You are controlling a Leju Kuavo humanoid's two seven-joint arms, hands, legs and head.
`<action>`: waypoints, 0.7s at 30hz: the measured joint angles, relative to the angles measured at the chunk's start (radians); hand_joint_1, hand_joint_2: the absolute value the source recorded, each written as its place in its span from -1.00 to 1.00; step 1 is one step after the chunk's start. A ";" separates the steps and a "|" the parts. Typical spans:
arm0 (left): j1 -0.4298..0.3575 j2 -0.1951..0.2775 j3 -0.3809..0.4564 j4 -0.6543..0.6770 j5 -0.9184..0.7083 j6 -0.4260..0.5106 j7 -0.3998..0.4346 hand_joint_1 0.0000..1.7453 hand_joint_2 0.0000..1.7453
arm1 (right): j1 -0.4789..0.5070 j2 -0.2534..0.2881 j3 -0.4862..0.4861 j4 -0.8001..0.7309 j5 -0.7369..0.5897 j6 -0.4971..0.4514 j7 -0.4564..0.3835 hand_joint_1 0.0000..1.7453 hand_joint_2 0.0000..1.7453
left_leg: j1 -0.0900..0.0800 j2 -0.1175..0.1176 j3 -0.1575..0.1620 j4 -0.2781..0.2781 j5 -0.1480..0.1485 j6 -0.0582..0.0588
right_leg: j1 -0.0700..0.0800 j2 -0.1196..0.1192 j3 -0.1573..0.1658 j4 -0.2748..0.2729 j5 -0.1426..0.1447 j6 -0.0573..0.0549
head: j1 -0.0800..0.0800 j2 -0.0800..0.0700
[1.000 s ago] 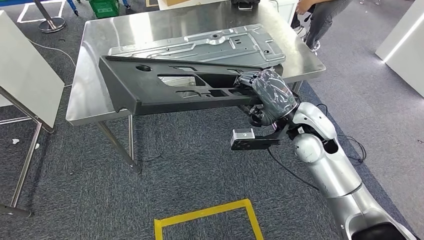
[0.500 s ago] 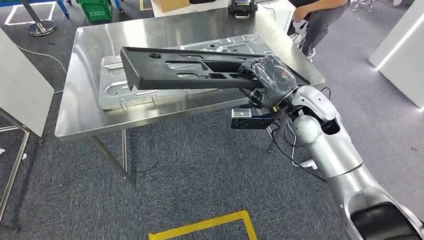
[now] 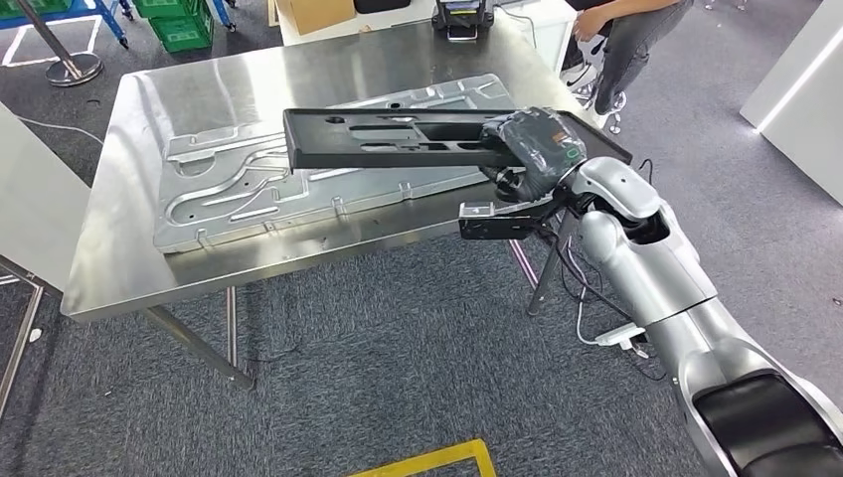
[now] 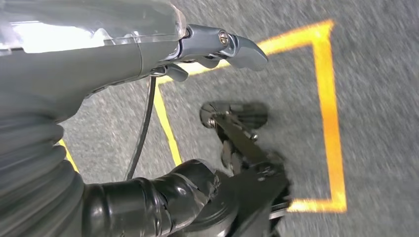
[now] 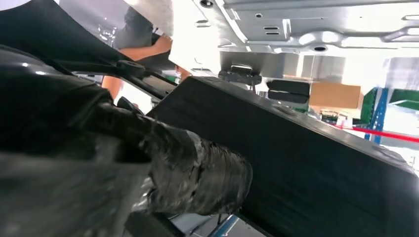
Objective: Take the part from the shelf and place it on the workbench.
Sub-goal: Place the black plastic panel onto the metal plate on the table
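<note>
The part is a long black plastic panel with cut-outs (image 3: 398, 139). My right hand (image 3: 537, 151), wrapped in a dark cover, grips its right end and holds it roughly level over the steel workbench (image 3: 129, 268). The part lies above a silver stamped metal sheet (image 3: 298, 194) on the bench; I cannot tell whether they touch. In the right wrist view the covered fingers (image 5: 197, 168) press against the black part (image 5: 321, 163), with the metal sheet (image 5: 306, 24) beyond it. My left hand (image 4: 217, 47) hangs over the carpet and holds nothing.
A person (image 3: 626, 35) sits behind the bench's far right corner. A black device (image 3: 457, 15) sits at the bench's back edge, with a cardboard box (image 3: 313, 12) and green crates (image 3: 179, 25) beyond. A white board (image 3: 30, 214) stands at left. Yellow floor tape (image 3: 427, 462) lies near me.
The whole view has shifted as I closed in on the bench. The black part has gone from tilted at the bench's front edge to level over the metal sheet.
</note>
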 joint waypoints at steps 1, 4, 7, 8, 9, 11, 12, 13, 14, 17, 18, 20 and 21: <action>-0.002 0.000 0.006 0.001 -0.001 -0.001 0.002 -1.00 1.00 | -0.002 0.008 0.009 0.009 0.005 0.000 0.001 1.00 -1.00 | -0.001 0.000 -0.047 0.053 -0.030 0.001 | 0.004 0.000 0.011 -0.001 -0.010 -0.004 | 0.000 0.000; -0.004 0.000 0.026 0.001 -0.003 -0.004 0.006 -1.00 1.00 | -0.003 0.027 0.028 0.030 0.016 -0.001 0.003 1.00 -1.00 | -0.013 0.002 -0.101 0.032 -0.053 0.022 | 0.021 -0.008 0.055 -0.001 -0.045 -0.012 | 0.000 0.000; -0.004 0.004 0.043 0.001 -0.003 -0.007 0.006 -1.00 1.00 | -0.007 0.038 0.039 0.044 0.021 -0.001 0.004 1.00 -1.00 | -0.047 0.030 -0.071 -0.146 0.102 0.073 | 0.038 -0.026 0.101 -0.005 -0.084 -0.013 | 0.000 0.000; -0.004 0.006 0.045 0.001 -0.003 -0.008 0.006 -1.00 1.00 | -0.008 0.040 0.042 0.049 0.021 -0.002 0.004 1.00 -1.00 | -0.055 0.035 -0.062 -0.179 0.138 0.084 | 0.042 -0.032 0.112 -0.008 -0.096 -0.011 | 0.000 0.000; -0.005 0.007 0.047 0.002 -0.003 -0.009 0.006 -1.00 1.00 | -0.010 0.043 0.045 0.053 0.022 -0.002 0.004 1.00 -1.00 | -0.058 0.032 -0.056 -0.194 0.151 0.087 | 0.045 -0.036 0.121 -0.007 -0.102 -0.008 | 0.001 0.000; -0.006 0.007 0.049 0.002 -0.003 -0.010 0.006 -1.00 1.00 | -0.018 0.047 0.050 0.056 0.023 -0.003 0.004 1.00 -1.00 | -0.052 0.017 -0.034 -0.207 0.151 0.087 | 0.046 -0.040 0.125 0.014 -0.099 -0.002 | 0.000 0.000; -0.006 0.006 0.051 0.002 -0.004 -0.010 0.006 -1.00 1.00 | -0.024 0.048 0.052 0.058 0.023 -0.004 0.004 1.00 -1.00 | -0.048 0.009 -0.023 -0.214 0.150 0.090 | 0.044 -0.033 0.113 0.046 -0.090 0.002 | 0.001 0.000; -0.008 0.006 0.054 0.003 -0.006 -0.011 0.006 -1.00 1.00 | -0.031 0.049 0.053 0.060 0.023 -0.004 0.004 1.00 -1.00 | -0.045 0.003 -0.010 -0.219 0.148 0.092 | 0.041 -0.024 0.088 0.091 -0.088 0.008 | 0.001 0.000; -0.011 0.006 0.057 0.003 -0.008 -0.012 0.005 -1.00 1.00 | -0.036 0.050 0.054 0.062 0.023 -0.005 0.004 1.00 -1.00 | -0.042 -0.004 -0.001 -0.222 0.143 0.094 | 0.036 -0.014 0.051 0.145 -0.095 0.014 | 0.001 0.000; -0.018 0.007 0.067 0.004 -0.022 -0.013 -0.002 -1.00 1.00 | -0.039 0.050 0.060 0.076 0.028 -0.006 0.004 1.00 -1.00 | -0.035 -0.034 0.025 -0.222 0.118 0.090 | 0.018 -0.004 -0.057 0.259 -0.180 0.037 | 0.001 0.000; -0.019 0.007 0.070 0.005 -0.028 -0.014 -0.005 -1.00 1.00 | -0.038 0.051 0.063 0.081 0.031 -0.006 0.004 1.00 -1.00 | -0.032 -0.047 0.037 -0.221 0.107 0.086 | 0.011 -0.004 -0.076 0.254 -0.201 0.044 | 0.001 0.000; -0.020 0.007 0.076 0.007 -0.039 -0.016 -0.011 -1.00 1.00 | -0.039 0.051 0.069 0.092 0.035 -0.005 0.004 1.00 -1.00 | -0.025 -0.071 0.063 -0.216 0.083 0.076 | -0.001 0.003 -0.083 0.174 -0.163 0.054 | 0.001 0.000; -0.020 0.007 0.080 0.008 -0.043 -0.017 -0.014 -1.00 1.00 | -0.039 0.051 0.071 0.098 0.036 -0.005 0.004 1.00 -1.00 | -0.022 -0.082 0.074 -0.212 0.071 0.071 | -0.007 0.017 -0.079 0.112 -0.097 0.059 | 0.001 0.000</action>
